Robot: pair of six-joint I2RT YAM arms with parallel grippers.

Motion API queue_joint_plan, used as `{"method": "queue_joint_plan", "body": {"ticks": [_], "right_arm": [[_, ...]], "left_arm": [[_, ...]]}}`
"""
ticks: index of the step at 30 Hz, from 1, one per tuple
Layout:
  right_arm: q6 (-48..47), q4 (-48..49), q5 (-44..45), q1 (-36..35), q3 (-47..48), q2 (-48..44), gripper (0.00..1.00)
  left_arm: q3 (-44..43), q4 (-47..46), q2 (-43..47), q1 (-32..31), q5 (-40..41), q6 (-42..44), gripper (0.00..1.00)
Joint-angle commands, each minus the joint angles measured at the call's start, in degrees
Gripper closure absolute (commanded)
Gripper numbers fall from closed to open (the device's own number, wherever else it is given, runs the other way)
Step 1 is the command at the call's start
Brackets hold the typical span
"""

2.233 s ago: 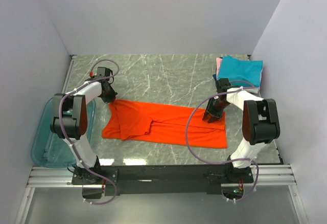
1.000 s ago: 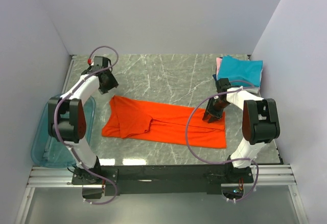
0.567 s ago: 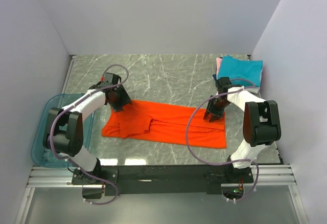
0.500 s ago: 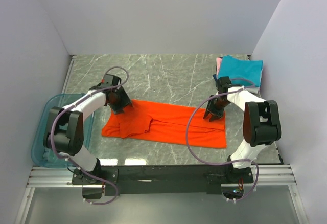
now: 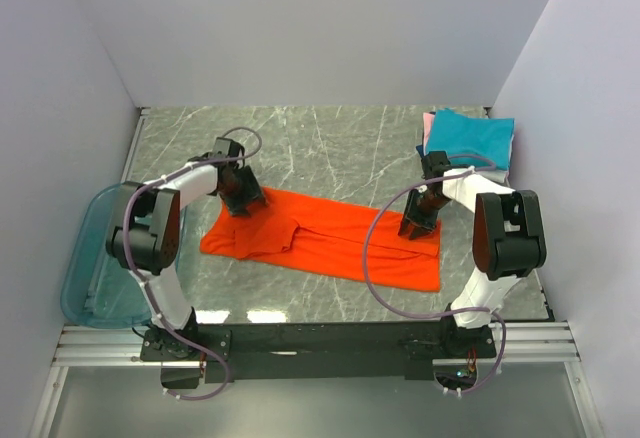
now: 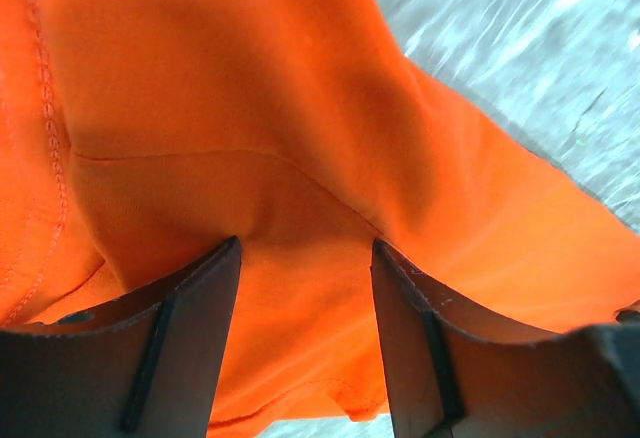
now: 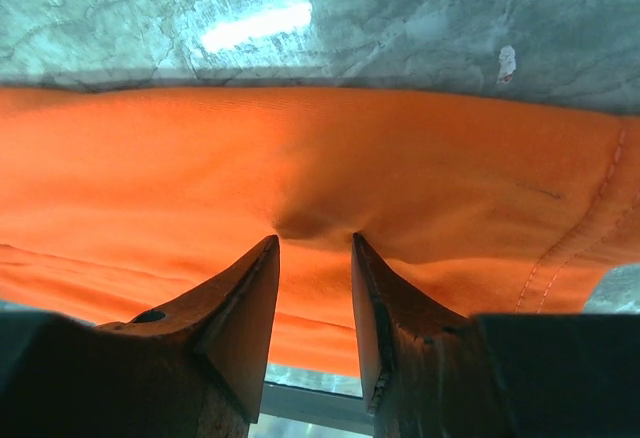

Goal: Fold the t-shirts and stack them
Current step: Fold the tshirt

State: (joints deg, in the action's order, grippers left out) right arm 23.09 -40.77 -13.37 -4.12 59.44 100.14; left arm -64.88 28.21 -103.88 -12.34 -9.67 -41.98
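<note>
The orange-red t-shirt [image 5: 330, 243] lies spread across the middle of the table, its left part folded over on itself. My left gripper [image 5: 240, 198] is down on the shirt's far left corner. In the left wrist view its jaws [image 6: 305, 243] stand partly open, with orange cloth [image 6: 250, 88] bulging between them. My right gripper [image 5: 418, 220] rests on the shirt's far right edge. Its jaws [image 7: 313, 238] stand partly open, tips pressed into the cloth [image 7: 300, 158] with a small pucker between them. Folded t-shirts [image 5: 468, 136], teal on top of pink, are stacked at the back right.
A translucent blue-green bin [image 5: 80, 288] hangs over the table's left edge beside the left arm. Side walls stand close on both sides. Bare marble table [image 5: 330, 148] lies behind the shirt.
My left gripper has moved to the right at the shirt's far left corner, and that corner has shifted. The right gripper has stayed on the right edge.
</note>
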Motion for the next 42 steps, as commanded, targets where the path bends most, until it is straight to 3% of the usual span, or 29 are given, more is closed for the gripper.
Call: {"method": "queue_joint_plan", "body": {"ticks": [1,16,25,32,38,42], "right_arm": [[-0.8,-0.5,0.9,-0.8,-1.5,3.1,0.58],[3.4,-2.7,0.1,-10.3,-5.5,1.2,0.58],[9.1,-1.4,-2.7,-20.7,-7.2,0.8,0.58],[7.9,-5.0,-1.0,-22.3,-1.6,-3.5,0.58],[2.3,-11.3,3.2,-22.4,5.9,-6.8,0.58],[0.2,-11.3,3.3,-22.4,3.6,-8.3,0.58]], "left_arm": [[-3.2,-0.4,-6.7,1.3,3.0,5.5,0.38],[-36.4,11.4,-31.0,1.5,5.3,15.2,0.36],[-46.3,10.6,-37.6,1.4,3.5,16.8,0.35],[-50.8,9.5,-36.6,0.6,1.8,16.8,0.32],[-52.6,8.1,-30.1,-0.1,1.1,14.9,0.30],[-49.6,7.7,-23.5,-0.1,1.3,13.3,0.29]]}}
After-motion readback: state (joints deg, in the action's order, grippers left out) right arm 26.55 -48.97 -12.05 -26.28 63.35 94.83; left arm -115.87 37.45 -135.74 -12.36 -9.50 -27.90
